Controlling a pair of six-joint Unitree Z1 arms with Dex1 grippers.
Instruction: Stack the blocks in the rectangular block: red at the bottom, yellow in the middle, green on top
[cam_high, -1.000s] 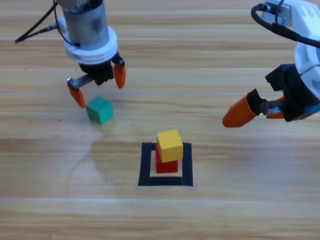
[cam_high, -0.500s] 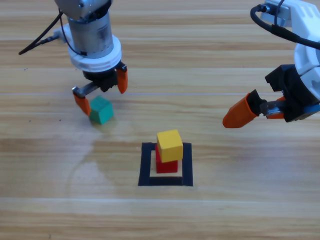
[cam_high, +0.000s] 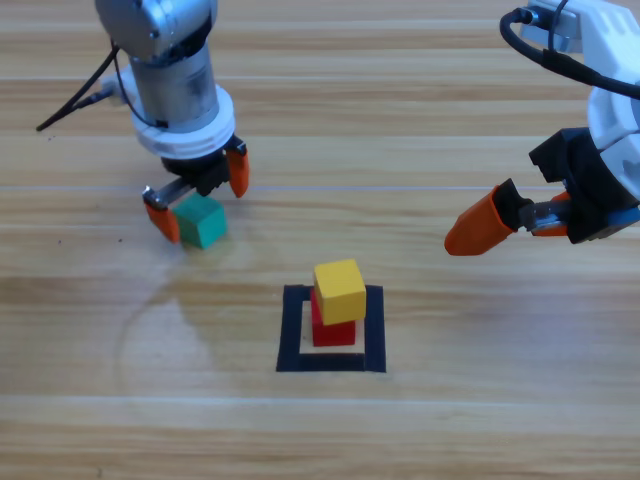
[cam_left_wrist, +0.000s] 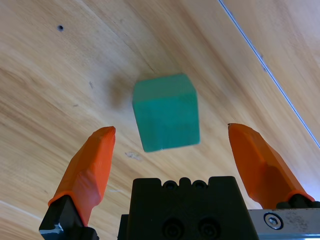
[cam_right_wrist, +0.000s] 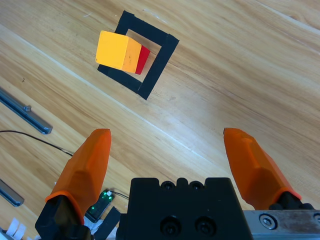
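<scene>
The teal-green cube (cam_high: 202, 220) (cam_left_wrist: 166, 112) lies on the wood left of the centre. My left gripper (cam_high: 196, 198) (cam_left_wrist: 172, 150) is open and straddles it, one orange jaw on each side, not touching. Inside the black tape rectangle (cam_high: 293, 340) (cam_right_wrist: 159, 67) the yellow cube (cam_high: 339, 291) (cam_right_wrist: 114, 50) rests on the red cube (cam_high: 335, 331) (cam_right_wrist: 142, 59), turned a little against it. My right gripper (cam_high: 500, 225) (cam_right_wrist: 170, 155) hangs open at the right edge, well away from the stack, with nothing between its jaws.
A black cable (cam_high: 75, 100) trails from the left arm toward the table's upper left. In the right wrist view, metal rails (cam_right_wrist: 25, 112) and a thin wire (cam_right_wrist: 30, 137) lie on the table at the left.
My left gripper has come down and toward the green cube, from above and behind it to around it. The cube, the stack and the right arm have not moved.
</scene>
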